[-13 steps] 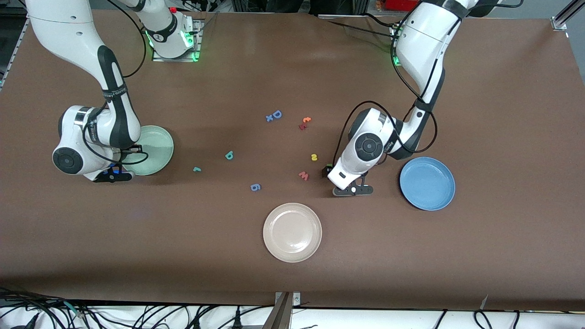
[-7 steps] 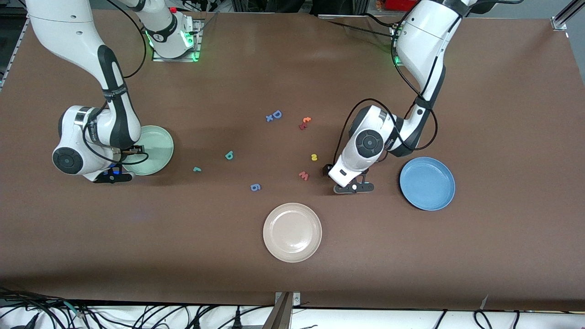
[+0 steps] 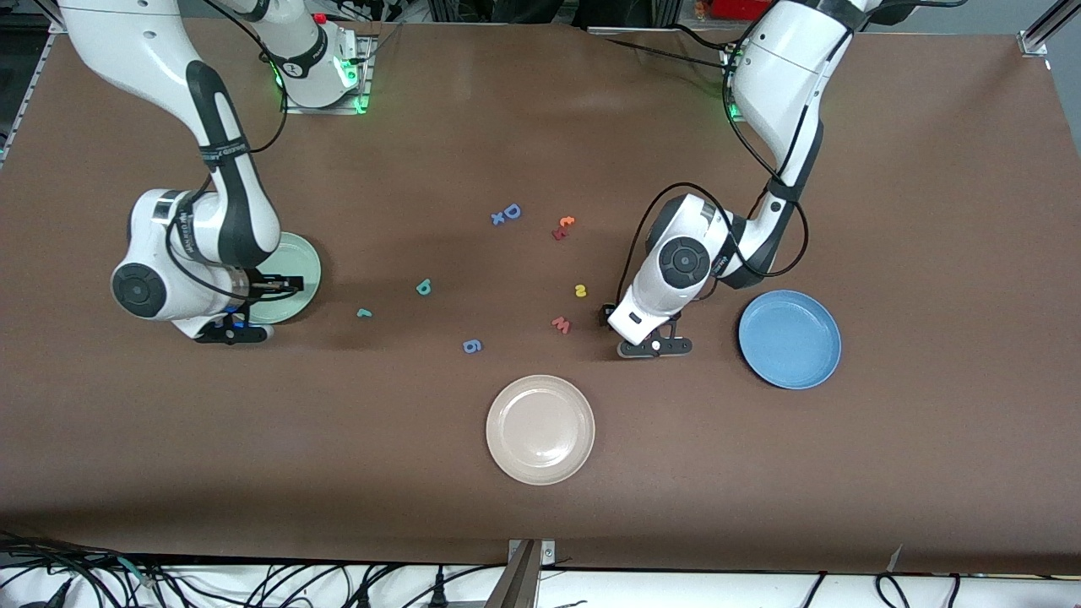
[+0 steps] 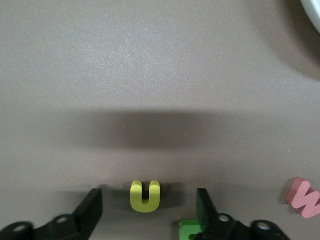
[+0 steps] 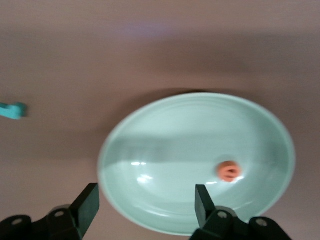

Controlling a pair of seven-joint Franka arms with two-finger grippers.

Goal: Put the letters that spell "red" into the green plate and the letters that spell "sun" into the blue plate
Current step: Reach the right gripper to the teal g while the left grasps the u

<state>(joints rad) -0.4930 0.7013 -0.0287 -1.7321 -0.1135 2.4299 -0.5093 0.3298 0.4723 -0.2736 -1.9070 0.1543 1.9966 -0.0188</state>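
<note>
My left gripper (image 4: pixel 149 205) is down at the table, open, with an olive-green "u" (image 4: pixel 145 196) lying between its fingers and touching neither. In the front view that hand (image 3: pixel 621 328) hides the letter, beside the blue plate (image 3: pixel 790 339). My right gripper (image 5: pixel 146 195) hangs open and empty over the green plate (image 5: pixel 165 150), where an orange "e" (image 5: pixel 229 171) lies. The teal "d" (image 3: pixel 424 287) and teal "r" (image 3: pixel 364 313) lie on the table between the green plate (image 3: pixel 296 257) and the middle. A yellow letter (image 3: pixel 580 290) sits near the left hand.
A pinkish "w" (image 3: pixel 562 324) lies close to the left gripper. A blue "g" (image 3: pixel 472 345), blue "D" (image 3: pixel 511 211) and orange "t" (image 3: pixel 566 222) are scattered mid-table. A beige plate (image 3: pixel 540 429) stands nearer the front camera.
The right hand has shifted a little toward the table's middle over the green plate. The left hand has edged slightly away from the front camera and stayed low.
</note>
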